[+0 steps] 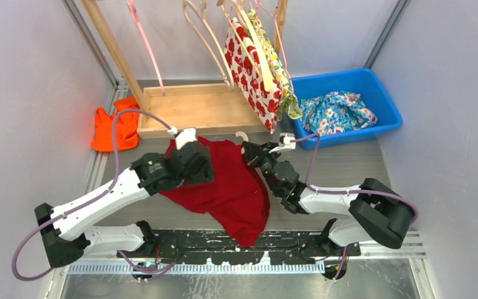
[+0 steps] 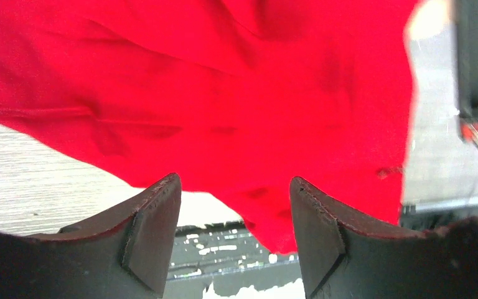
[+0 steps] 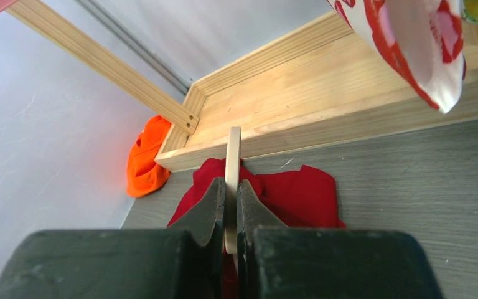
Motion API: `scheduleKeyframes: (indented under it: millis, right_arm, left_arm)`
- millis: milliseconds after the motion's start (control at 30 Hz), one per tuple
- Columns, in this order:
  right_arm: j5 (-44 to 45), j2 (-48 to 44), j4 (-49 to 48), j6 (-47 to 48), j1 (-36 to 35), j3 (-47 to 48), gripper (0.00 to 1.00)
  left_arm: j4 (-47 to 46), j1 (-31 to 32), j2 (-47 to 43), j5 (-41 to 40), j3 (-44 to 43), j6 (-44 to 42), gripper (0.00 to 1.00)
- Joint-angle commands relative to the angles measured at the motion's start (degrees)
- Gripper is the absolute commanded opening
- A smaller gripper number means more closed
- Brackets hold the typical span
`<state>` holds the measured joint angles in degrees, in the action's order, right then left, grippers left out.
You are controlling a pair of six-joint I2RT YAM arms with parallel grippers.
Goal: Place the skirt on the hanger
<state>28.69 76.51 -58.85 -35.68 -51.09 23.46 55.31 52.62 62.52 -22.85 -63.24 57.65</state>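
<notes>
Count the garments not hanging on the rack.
3: red skirt on the table, orange garment against the left wall, floral garment in the blue bin. More could be buried in the bin.

Red skirt (image 1: 230,187) was matt cloth, softly creased. The hanger (image 3: 232,156) was smooth pale wood. The bench (image 1: 342,165) showed matt grey woodgrain. The bin (image 1: 330,81) looked glossy blue plastic.
</notes>
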Motion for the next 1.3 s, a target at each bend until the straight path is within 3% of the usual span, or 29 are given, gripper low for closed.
scheduleKeyframes:
  millis: [0, 133, 267, 500, 600, 1267]
  right_arm:
    - [16.8, 2.1, -1.9, -1.4, -4.1, 4.0, 0.01]
    - [20.7, 4.3, 0.4, -3.3, -6.6, 4.3, 0.01]
    - [21.0, 3.1, 3.1, -5.6, -7.2, 3.1, 0.01]
    - [17.8, 0.5, 4.9, -5.6, -7.4, 1.6, 0.01]
    - [17.4, -0.3, 5.4, -5.5, -7.3, 0.9, 0.01]
    - [15.4, 1.4, 4.7, -6.4, -7.2, 1.0, 0.01]
  left_arm:
    - [4.7, 11.5, 5.2, -4.0, -6.8, -0.5, 0.64]
    - [6.3, 22.0, 11.4, -6.9, -9.7, 1.6, 0.65]
    - [6.3, 27.3, 16.3, -9.5, -9.7, 2.9, 0.68]
    - [-19.5, 29.8, 13.7, -3.3, 1.1, -9.5, 0.74]
    - [-24.4, 30.3, 13.1, -1.2, 3.4, -12.3, 0.75]
    - [-32.4, 33.1, 14.7, 7.7, 6.8, -23.8, 0.72]
